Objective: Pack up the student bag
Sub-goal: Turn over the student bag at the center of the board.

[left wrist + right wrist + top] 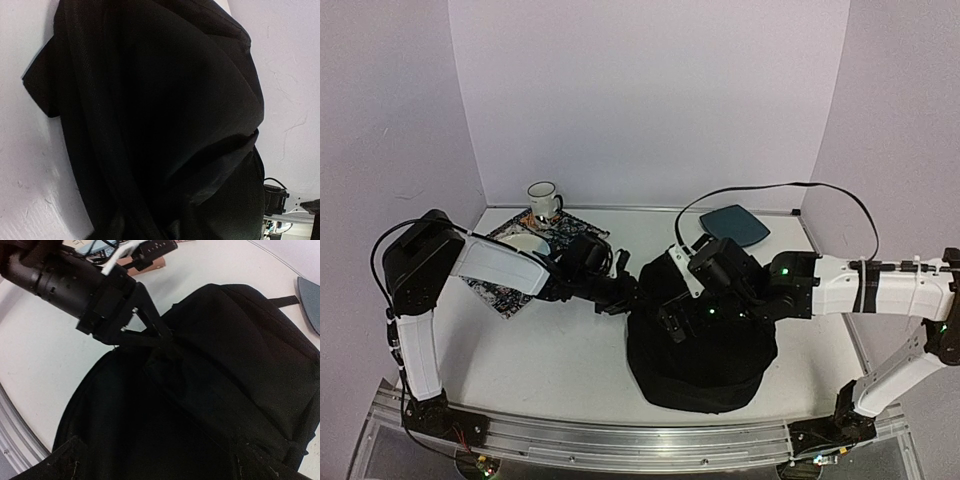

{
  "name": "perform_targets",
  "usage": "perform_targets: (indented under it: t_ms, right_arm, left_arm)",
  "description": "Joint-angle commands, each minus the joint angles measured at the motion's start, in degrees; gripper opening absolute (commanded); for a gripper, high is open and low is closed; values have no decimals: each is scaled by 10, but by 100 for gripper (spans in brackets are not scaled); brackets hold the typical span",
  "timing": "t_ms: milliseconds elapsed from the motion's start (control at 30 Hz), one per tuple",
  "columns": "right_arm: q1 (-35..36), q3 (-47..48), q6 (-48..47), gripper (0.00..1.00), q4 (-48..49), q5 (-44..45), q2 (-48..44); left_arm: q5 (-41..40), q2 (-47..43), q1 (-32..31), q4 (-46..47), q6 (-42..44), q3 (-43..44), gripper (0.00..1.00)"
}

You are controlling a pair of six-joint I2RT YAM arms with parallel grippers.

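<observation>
**Left pincer pinching the bag, right pincer spread above it**

I found the student bag [705,365] slumped on the white worktop [560,360], right of centre and towards the near edge – a floppy black heap with both arms meeting at its top. My left pincer [162,340] was clenched on a fold of the bag's fabric at its upper left edge; the right wrist camera showed the two dark fingers converging on that fold. The left wrist camera gave me almost nothing but black cloth (its own fingers were lost against it).

My right pincer [672,318] hovered over the bag's top just beside the left one, its tips spread wide at the bottom corners of its own view – released, gripping nothing that I could see.

Behind the bag, a flat dark-teal pad [736,224] lay near the back wall, apart from the fabric. At the far left a white mug [543,198] stood by a patterned mat [575,232], which the left arm partly covered.
</observation>
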Motion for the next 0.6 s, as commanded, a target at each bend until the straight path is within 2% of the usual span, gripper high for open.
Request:
perform_targets:
  t_ms: [0, 33, 200, 433, 567]
  right_arm:
    - [-13, -24, 42, 98, -21, 56, -32]
    - [-17, -28, 48, 98, -21, 62, -41]
    - [-31, -44, 64, 98, -21, 72, -72]
    - [-36, -45, 81, 98, -20, 67, -62]
    - [-36, -45, 103, 98, -14, 66, -45]
  left_arm:
    - [0, -33, 4, 8, 25, 29, 4]
    - [-3, -45, 9, 2, 32, 30, 1]
    - [-7, -104, 40, -69, 80, 56, 0]
    - [-62, -152, 54, -246, 208, 189, 0]
    - [-87, -148, 63, -348, 277, 300, 0]
